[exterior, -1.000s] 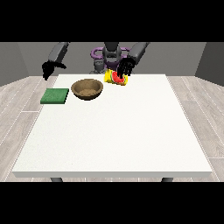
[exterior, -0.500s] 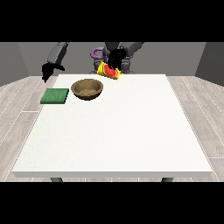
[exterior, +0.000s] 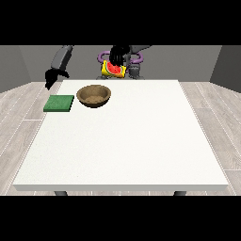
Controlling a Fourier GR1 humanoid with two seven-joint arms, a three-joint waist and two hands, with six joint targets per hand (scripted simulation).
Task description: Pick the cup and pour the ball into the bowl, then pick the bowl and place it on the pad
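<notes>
Nearest the camera, the white table [exterior: 122, 141] is bare; farther back stand the brown bowl [exterior: 94, 95] and, just beside it, the green pad [exterior: 59, 103]. Beyond them the hand at the view's right [exterior: 117, 56] holds the yellow-and-red cup [exterior: 113, 69] aloft and tilted; it looks light, stiff and probably smooth, best grasped round its side wall. The hand at the view's left [exterior: 51, 77] hangs by the table's far corner, its fingers too small to read.

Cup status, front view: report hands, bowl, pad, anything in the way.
Hand at view's right holds cup lifted, tilted, behind bowl. Other hand hangs above green pad. Nothing between cup and bowl.
</notes>
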